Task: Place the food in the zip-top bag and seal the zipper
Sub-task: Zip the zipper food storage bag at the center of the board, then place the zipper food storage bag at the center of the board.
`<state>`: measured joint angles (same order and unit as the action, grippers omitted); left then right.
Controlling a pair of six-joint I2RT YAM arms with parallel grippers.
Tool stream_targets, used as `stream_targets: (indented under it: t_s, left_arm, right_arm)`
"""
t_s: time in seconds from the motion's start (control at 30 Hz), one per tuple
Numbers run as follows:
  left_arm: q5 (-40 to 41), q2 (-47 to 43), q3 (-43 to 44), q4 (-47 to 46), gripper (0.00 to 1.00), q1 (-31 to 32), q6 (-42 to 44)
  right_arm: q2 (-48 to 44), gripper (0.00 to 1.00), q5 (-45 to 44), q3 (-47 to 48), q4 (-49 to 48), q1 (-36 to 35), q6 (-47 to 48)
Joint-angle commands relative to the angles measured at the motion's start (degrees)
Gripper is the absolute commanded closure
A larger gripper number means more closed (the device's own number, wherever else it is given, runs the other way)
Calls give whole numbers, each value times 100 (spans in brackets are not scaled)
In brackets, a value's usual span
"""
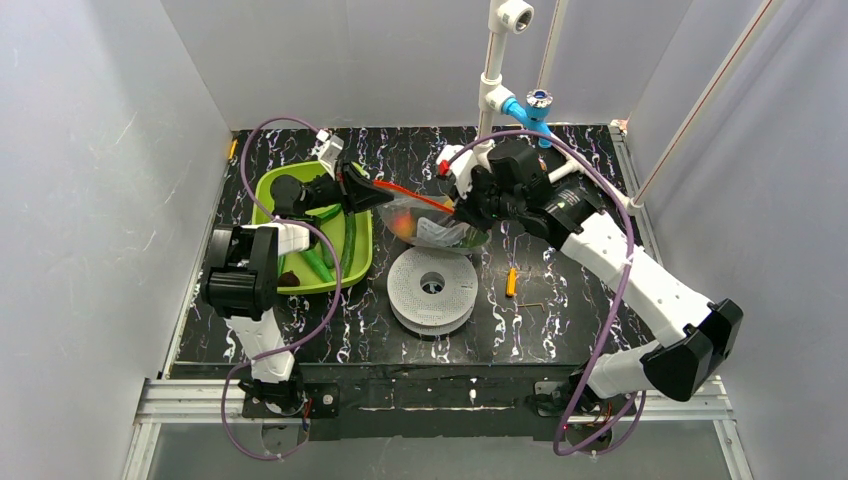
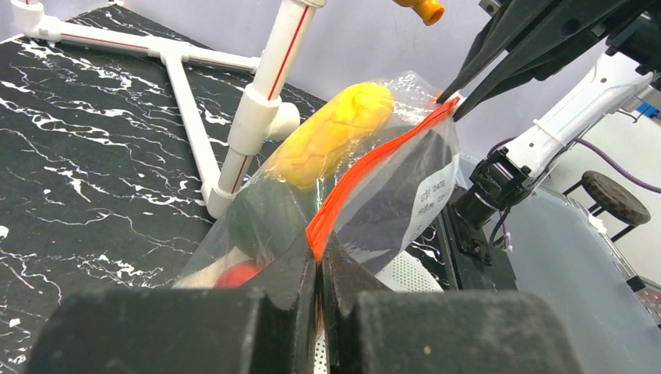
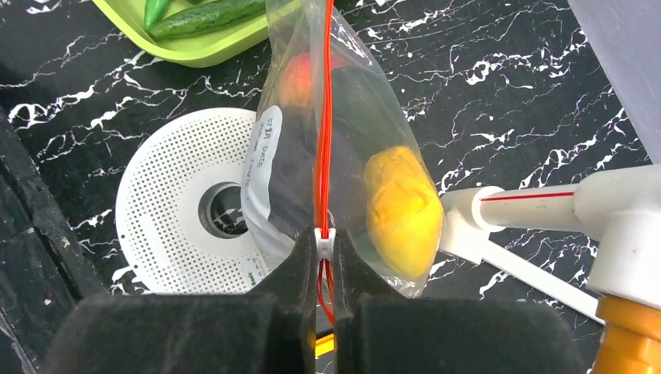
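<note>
Both arms are up over the black marbled counter (image 1: 560, 320) with the clear crinkly zip-top bag (image 1: 440, 228) strung between them. The left fingers (image 2: 292, 273) are pinched tight on one end of the narrow orange-red zipper strip (image 2: 374, 164), and the right fingers (image 3: 300, 265) are clamped on the other end. The bag hangs below that line, just above the white perforated disc (image 1: 432, 290).

Inside it are the lumpy yellow piece (image 3: 401, 206), the orange-red round fruit (image 3: 295, 78) and a dark piece I can't name for sure. But the long green cucumbers (image 3: 206, 17) are lying in the lime-green plastic tray (image 1: 270, 195), outside the bag! That's the big danger: run this seal shut now and part of the food gets locked out.

Second worry is the grip. Each pinch is only on the thin strip, at its very ends, and the whole load hangs from it. Pull the ends apart too hard and the strip could slide out of a pinch, dropping the bag onto the disc.

Third, the yellow piece bulges high against the wall near the right end. Whether the strip is pressed shut all along, I can't tell; any open stretch could gape under that bulge. And the white pipe frame (image 3: 530, 206) stands just beside the bag, so a sideways swing could snag the plastic.
</note>
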<state>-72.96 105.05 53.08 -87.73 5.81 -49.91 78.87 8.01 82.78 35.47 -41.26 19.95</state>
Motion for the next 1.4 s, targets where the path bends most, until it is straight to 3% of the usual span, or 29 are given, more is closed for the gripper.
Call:
stream_targets:
  t_s: [0.0, 0.27, 0.7, 0.73, 0.87, 1.03, 1.23, 1.37]
  left_arm:
    - [299, -39, 112, -48, 100, -359, 160]
    - [488, -118, 138, 521, 100, -491, 563]
    - [442, 93, 278, 203, 100, -504, 236]
    - [440, 100, 280, 169, 100, -504, 201]
    - [407, 85, 255, 53, 100, -506, 105]
    - [357, -4, 214, -60, 100, -489, 35]
    - [330, -98, 155, -65, 100, -453, 41]
    - [277, -104, 155, -58, 100, -410, 38]
  right_arm:
    - [-257, 99, -69, 195, 468, 127, -169]
    - [-452, 99, -354, 50, 613, 127, -213]
    - [-974, 98, -655, -466, 570, 125, -353]
    - [-933, 95, -565, -421, 537, 119, -382]
    - [-591, 67, -435, -64, 452, -48, -494]
    - [-204, 38, -1108, 248, -20, -503, -323]
    - [702, 32, -1660, 1180, -177, -629, -302]
    - [1223, 30, -1515, 1635, -449, -629, -219]
